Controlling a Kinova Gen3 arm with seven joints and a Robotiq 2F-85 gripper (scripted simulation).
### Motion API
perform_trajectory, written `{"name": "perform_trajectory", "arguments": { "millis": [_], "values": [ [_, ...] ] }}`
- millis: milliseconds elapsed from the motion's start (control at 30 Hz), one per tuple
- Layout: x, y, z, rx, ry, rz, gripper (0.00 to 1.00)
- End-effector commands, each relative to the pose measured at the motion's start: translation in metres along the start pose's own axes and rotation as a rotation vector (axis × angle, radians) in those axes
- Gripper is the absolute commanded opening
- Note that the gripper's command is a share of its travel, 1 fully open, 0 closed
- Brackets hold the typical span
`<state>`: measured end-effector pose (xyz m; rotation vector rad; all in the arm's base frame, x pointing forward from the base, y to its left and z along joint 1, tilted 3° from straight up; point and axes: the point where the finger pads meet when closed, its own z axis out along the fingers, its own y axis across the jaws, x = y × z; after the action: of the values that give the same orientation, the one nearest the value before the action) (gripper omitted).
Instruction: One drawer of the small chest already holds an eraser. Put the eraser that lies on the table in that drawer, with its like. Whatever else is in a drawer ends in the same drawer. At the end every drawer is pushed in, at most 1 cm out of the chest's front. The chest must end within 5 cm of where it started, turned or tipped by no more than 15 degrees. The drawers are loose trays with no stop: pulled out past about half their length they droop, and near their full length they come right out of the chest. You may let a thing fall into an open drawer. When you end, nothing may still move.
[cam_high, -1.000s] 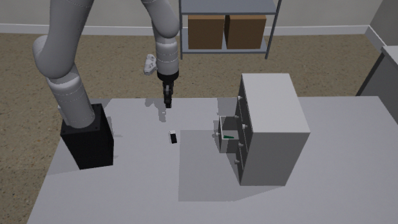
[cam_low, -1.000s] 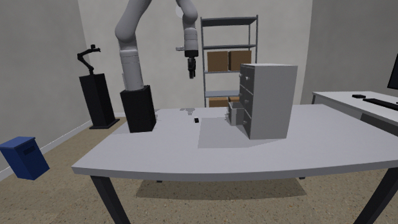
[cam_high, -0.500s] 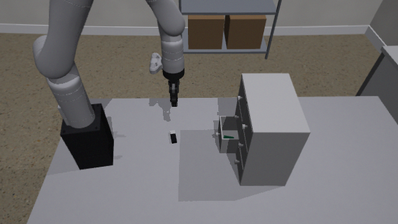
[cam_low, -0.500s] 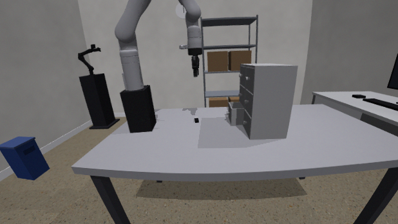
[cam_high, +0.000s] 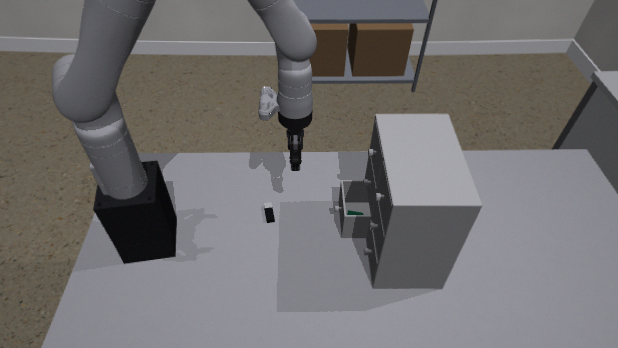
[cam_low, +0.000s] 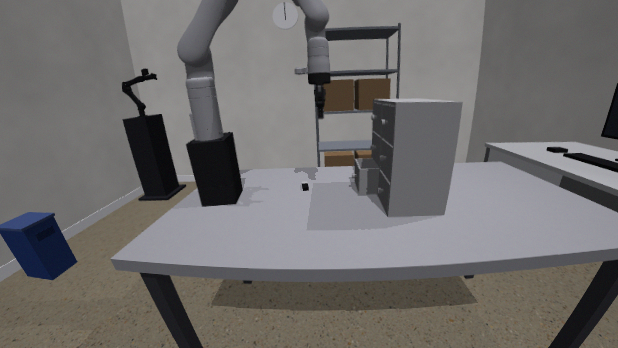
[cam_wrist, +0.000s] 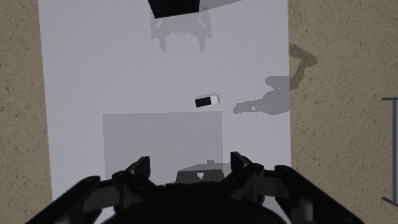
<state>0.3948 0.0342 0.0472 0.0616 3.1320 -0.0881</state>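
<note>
Nearest on the table (cam_high: 200, 320) (cam_low: 350, 245) (cam_wrist: 75, 75), the chest (cam_high: 425, 160) (cam_low: 425, 160) stands upright with its fronts facing the robot's base, giving the arm access to the knobs. Beyond its near column, a bottom drawer (cam_high: 343, 222) (cam_low: 368, 181) (cam_wrist: 187, 177) is partly out, which exposes a receiving space; it does not visibly droop. A green thing (cam_high: 355, 213) lies inside; whether it is the matching eraser I cannot tell, so its identity matters before anything is dropped there.

The black-and-white eraser (cam_high: 269, 213) (cam_low: 305, 187) (cam_wrist: 206, 101) lies on the table between the base and chest, well apart from the drawer. Farther back, the gripper (cam_high: 295, 168) (cam_low: 320, 116) (cam_wrist: 190, 162) hangs high, fingers wide and holding nothing, which suits a coming pick or a look into the drawer. If the drawer is the right one, the eraser probably comes next, then a gentle push to shut it without shifting the chest.
</note>
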Motion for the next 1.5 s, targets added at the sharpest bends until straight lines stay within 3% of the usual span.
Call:
{"name": "perform_trajectory", "arguments": {
  "millis": [0, 800, 1467],
  "values": [
    [-0.0072, -0.0046, 0.0021, 0.001, 0.001, 0.010, 1.00],
    [-0.0095, -0.0051, 0.0029, 0.000, 0.001, 0.030, 1.00],
    [-0.0150, -0.0052, 0.0084, -0.004, 0.004, 0.166, 1.00]
  ]
}}
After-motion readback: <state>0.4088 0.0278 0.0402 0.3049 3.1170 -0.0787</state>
